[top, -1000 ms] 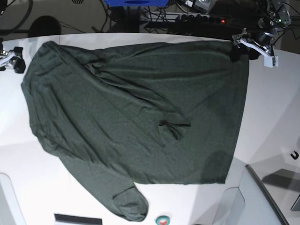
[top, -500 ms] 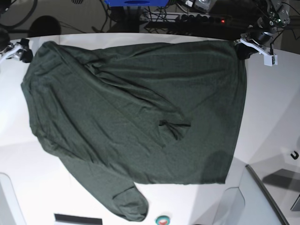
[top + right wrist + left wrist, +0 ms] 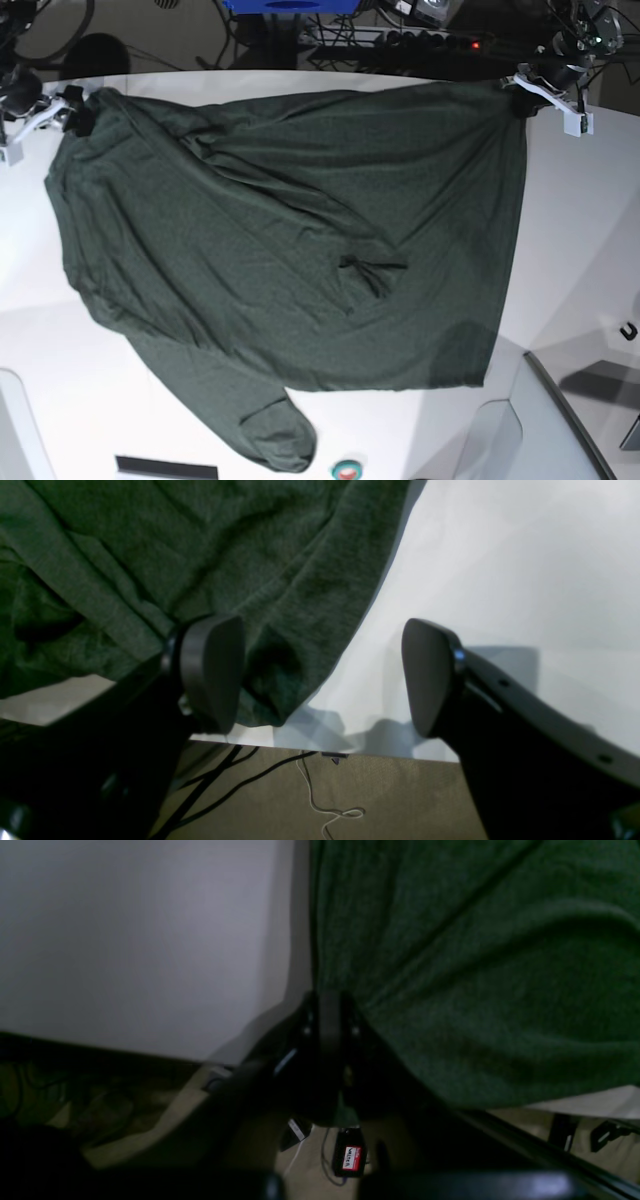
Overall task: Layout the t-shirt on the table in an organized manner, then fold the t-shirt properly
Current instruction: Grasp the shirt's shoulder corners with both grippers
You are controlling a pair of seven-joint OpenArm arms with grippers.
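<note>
Across the white table we find the dark green t-shirt spread wide, one sleeve trailing toward the near edge. At the far edge, the left gripper has its jaws pinched together on the t-shirt's corner. We note the right gripper standing wide at the opposite far corner, one pad over cloth. Bare tabletop lies beyond both side hems.

Robotics laboratory bench. A white table carries two arm-mounted grippers at its far corners; behind it run loose cables, a power strip (one red indicator lit) and a blue bin.
</note>
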